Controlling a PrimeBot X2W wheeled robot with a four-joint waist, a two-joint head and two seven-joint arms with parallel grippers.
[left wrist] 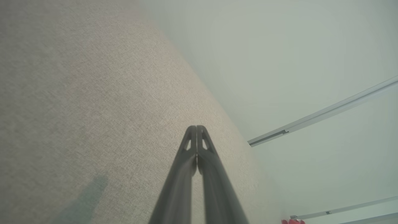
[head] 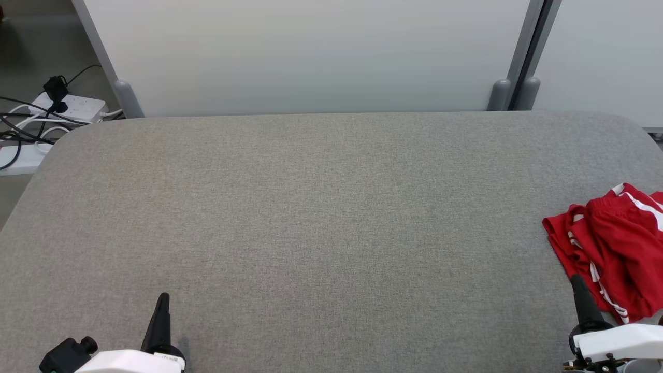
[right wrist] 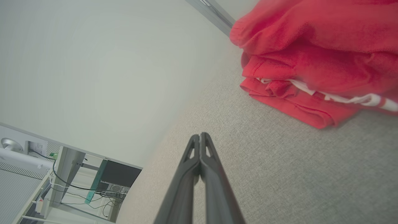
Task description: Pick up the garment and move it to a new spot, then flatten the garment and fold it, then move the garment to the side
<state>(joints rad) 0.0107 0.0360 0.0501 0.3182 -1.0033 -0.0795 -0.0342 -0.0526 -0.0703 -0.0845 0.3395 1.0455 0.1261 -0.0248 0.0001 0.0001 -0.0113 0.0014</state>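
Both arms low, fingers pointing forward. The left gripper [head: 163, 299] has its fingers [left wrist: 186, 174] pressed together tip to tip, with nothing between the jaws; the white left wrist housing [head: 132, 361] sits directly behind the jaws. The right gripper [head: 576, 282] is likewise closed, tips meeting, nothing gripped; the white right wrist housing [head: 619, 342] sits behind its jaws.

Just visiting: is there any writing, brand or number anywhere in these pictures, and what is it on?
Nothing here can be read.
On the white housing behind the left gripper: a small dark marking, too small to read.
On the red garment: white stripes, no lettering visible.
On the power strip: no legible label.
On the equipment under the far desk: too blurred to read.
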